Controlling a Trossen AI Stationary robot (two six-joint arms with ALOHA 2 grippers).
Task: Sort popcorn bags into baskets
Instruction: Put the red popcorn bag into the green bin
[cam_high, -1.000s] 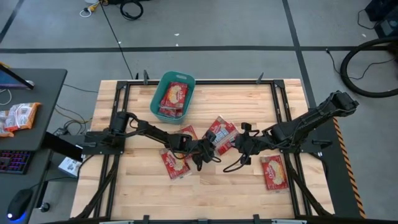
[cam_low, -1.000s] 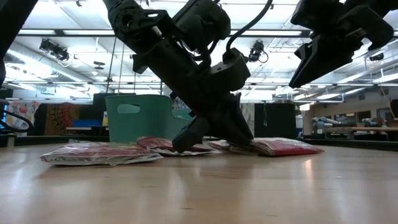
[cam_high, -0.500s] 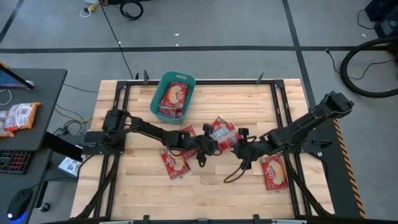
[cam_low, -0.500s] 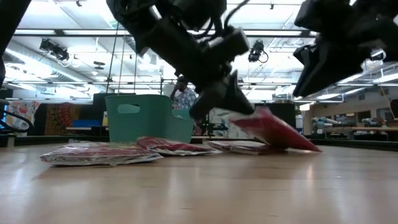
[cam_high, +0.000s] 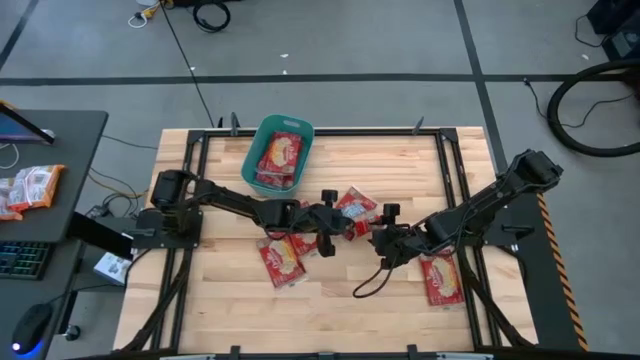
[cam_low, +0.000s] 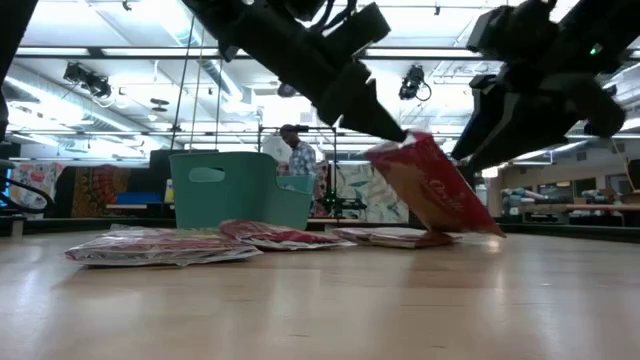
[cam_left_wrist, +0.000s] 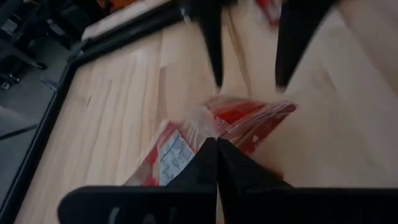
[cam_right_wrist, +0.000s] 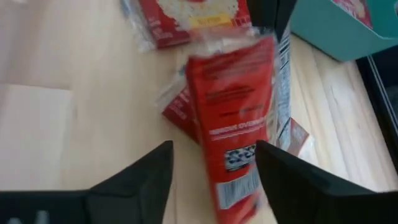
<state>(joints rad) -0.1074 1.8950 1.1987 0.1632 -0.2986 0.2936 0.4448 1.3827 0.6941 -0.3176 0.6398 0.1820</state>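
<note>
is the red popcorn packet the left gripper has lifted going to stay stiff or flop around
Probably fairly floppy: the flat red popcorn packet hangs tilted from the left gripper, pinched at one crinkled edge. It likely weighs little, since that edge pinch alone carries it. The glossy film may slip. The right gripper is open beside it.

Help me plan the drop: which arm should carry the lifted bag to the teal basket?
Left. Its hand is shut on the lifted popcorn bag, on the teal basket's side. The right hand is open, holding nothing.
</note>
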